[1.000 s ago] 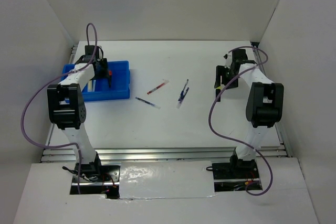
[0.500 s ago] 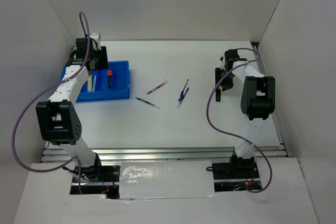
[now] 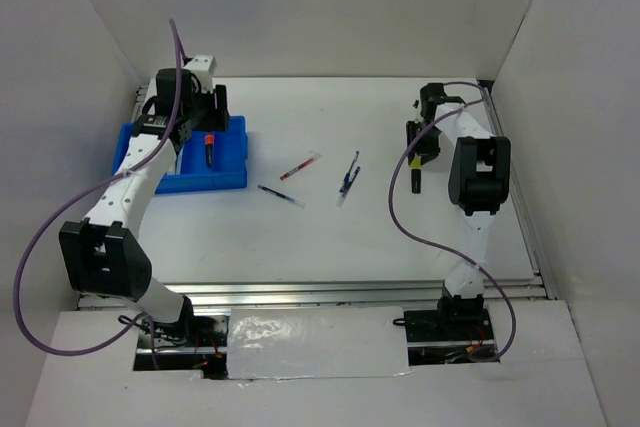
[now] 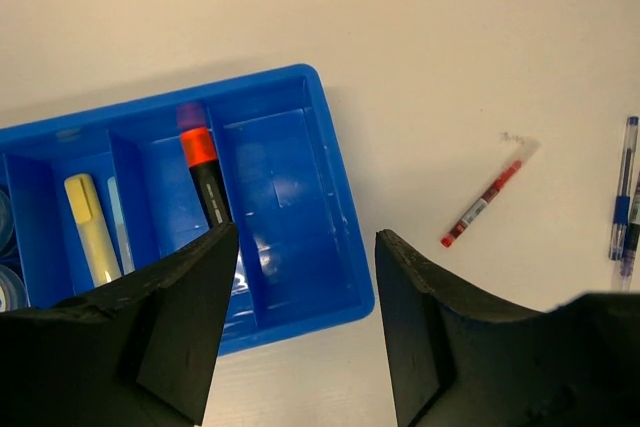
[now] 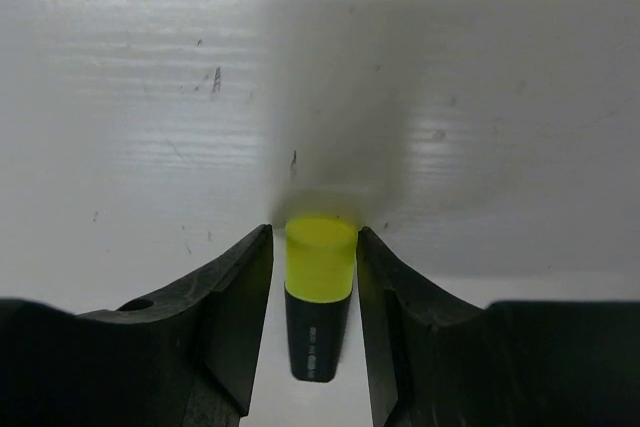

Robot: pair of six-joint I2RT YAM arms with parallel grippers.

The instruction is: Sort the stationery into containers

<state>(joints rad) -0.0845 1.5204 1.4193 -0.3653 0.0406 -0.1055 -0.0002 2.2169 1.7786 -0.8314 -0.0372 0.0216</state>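
The blue tray sits at the left, holding an orange-capped highlighter, a cream bar and a pale blue bar. My left gripper hangs open and empty above the tray's right end. On the table lie a red pen, a blue pen and purple-blue pens. At the right, my right gripper is part open around the yellow-capped highlighter, which rests on the table.
White walls enclose the table on three sides. The right arm works close to the right wall and the table's back right corner. Round pots peek in at the tray's left end. Cables loop off both arms.
The left arm has lifted out of the tray and swung up and right, leaving the orange-capped highlighter inside. The right gripper's jaws have narrowed around the yellow cap.
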